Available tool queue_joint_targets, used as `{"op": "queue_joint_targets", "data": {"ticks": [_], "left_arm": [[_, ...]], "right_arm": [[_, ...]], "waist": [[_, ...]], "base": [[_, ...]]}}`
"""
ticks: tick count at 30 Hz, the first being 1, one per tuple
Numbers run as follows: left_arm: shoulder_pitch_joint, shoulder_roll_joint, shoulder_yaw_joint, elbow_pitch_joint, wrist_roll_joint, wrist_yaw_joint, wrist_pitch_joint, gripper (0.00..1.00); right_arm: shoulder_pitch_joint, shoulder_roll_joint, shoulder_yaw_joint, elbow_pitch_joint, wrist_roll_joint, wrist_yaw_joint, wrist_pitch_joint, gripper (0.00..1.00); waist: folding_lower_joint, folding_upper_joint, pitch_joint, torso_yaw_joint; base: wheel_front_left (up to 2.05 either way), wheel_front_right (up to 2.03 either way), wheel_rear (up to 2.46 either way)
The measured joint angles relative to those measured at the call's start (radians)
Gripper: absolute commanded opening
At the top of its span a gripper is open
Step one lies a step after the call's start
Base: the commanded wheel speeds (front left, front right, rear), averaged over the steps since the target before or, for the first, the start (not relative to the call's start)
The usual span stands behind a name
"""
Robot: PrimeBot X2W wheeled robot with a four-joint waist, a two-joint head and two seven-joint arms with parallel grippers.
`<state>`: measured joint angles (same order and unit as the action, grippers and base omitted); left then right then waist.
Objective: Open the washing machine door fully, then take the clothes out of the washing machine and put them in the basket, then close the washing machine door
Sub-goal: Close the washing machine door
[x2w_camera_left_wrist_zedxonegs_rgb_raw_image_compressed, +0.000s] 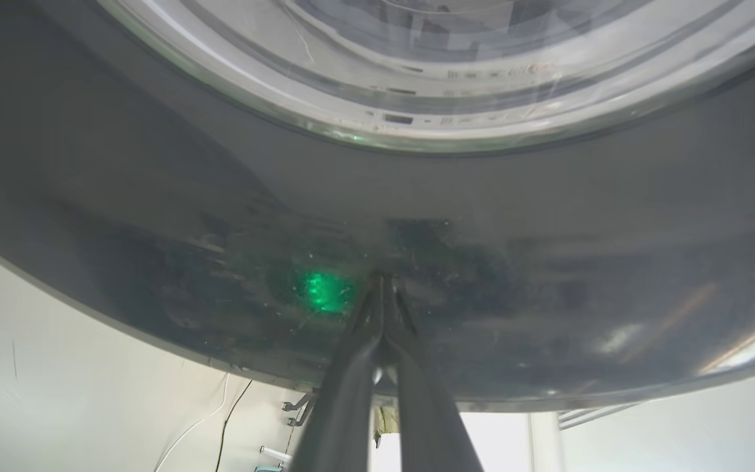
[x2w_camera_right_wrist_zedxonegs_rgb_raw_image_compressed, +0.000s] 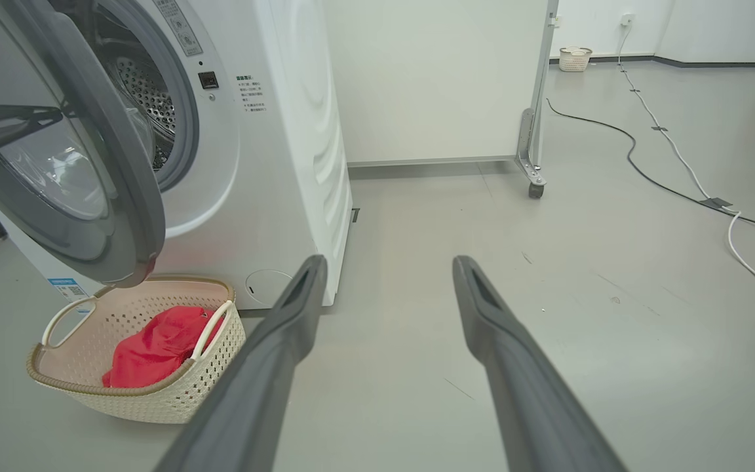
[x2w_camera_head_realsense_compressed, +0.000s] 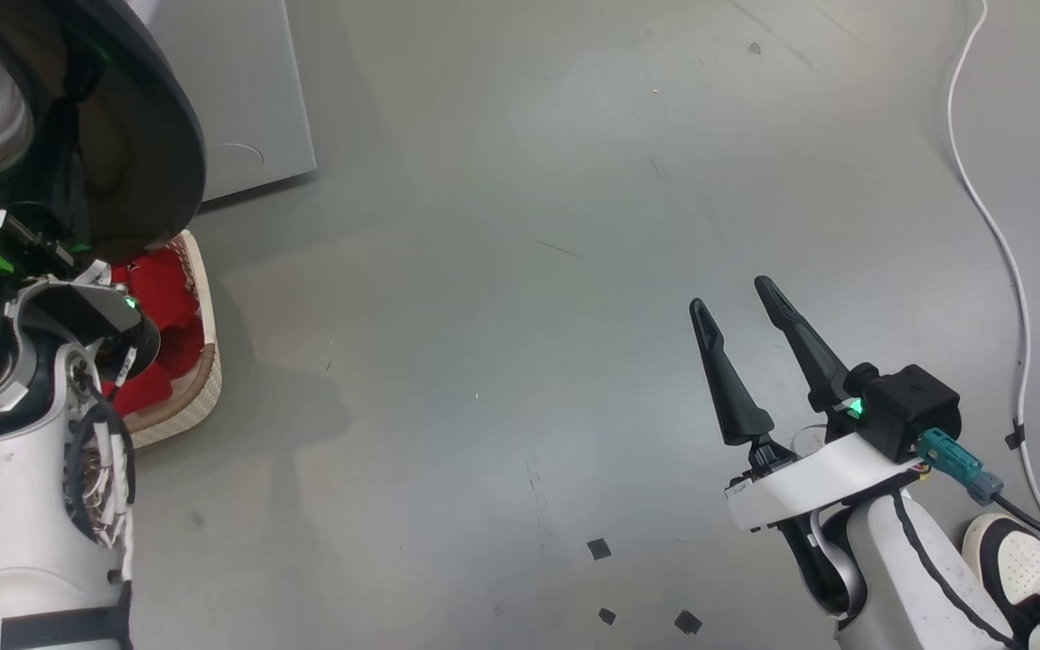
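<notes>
Shut left gripper (x2w_camera_left_wrist_zedxonegs_rgb_raw_image_compressed: pixel 383 283) tips seemingly touching washing machine door (x2w_camera_left_wrist_zedxonegs_rgb_raw_image_compressed: pixel 548 262) rim just ahead; right gripper (x2w_camera_right_wrist_zedxonegs_rgb_raw_image_compressed: pixel 388 265) spread wide, empty, well apart. Clothes (x2w_camera_right_wrist_zedxonegs_rgb_raw_image_compressed: pixel 161 341) lying in basket (x2w_camera_right_wrist_zedxonegs_rgb_raw_image_compressed: pixel 217 367). Judged: door-closing step; calls for steady push onward till latched.

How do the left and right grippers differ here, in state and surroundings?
The left gripper is shut, fingers pressed together; the right gripper is open, fingers spread apart. The left gripper's tips meet the glossy black rim of the washing machine door; the right gripper hangs over the floor, touching nothing. Both have long dark fingers and hold nothing.
</notes>
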<state>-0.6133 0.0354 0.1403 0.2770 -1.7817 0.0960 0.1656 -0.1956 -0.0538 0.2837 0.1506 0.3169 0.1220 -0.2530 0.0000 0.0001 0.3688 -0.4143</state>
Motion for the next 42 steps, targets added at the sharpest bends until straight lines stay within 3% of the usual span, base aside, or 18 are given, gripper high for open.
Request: {"op": "queue_joint_targets", "data": {"ticks": [20,27,31,37,42], "left_arm": [[0.02,-0.006,-0.106,0.132,0.026,-0.079,0.012,0.0],[0.116,0.012,-0.227,0.167,0.169,-0.136,0.037,0.0],[0.144,0.023,-0.244,0.167,0.207,-0.174,0.035,0.0],[0.19,0.141,-0.342,0.159,0.439,-0.199,-0.014,0.0],[0.222,0.197,-0.401,0.123,0.598,-0.208,-0.091,0.0]], "right_arm": [[0.0,0.004,-0.075,-0.002,-0.002,0.0,0.0,1.0],[0.001,-0.024,-0.121,-0.008,-0.015,0.0,0.0,1.0],[0.004,-0.043,-0.145,-0.012,-0.021,0.0,0.0,1.0],[0.026,-0.061,-0.177,-0.021,-0.03,0.0,0.0,1.0],[0.047,-0.065,-0.189,-0.031,-0.038,0.0,0.0,1.0]], "waist": [[0.0,0.0,-0.034,0.065],[0.0,0.0,-0.073,0.124],[0.0,0.0,-0.098,0.165],[0.0,0.0,-0.139,0.232],[0.0,0.0,-0.174,0.287]], "base": [[0.0,0.0,0.0],[0.0,0.0,0.0],[0.0,0.0,0.0],[0.0,0.0,0.0],[0.0,0.0,0.0]]}}
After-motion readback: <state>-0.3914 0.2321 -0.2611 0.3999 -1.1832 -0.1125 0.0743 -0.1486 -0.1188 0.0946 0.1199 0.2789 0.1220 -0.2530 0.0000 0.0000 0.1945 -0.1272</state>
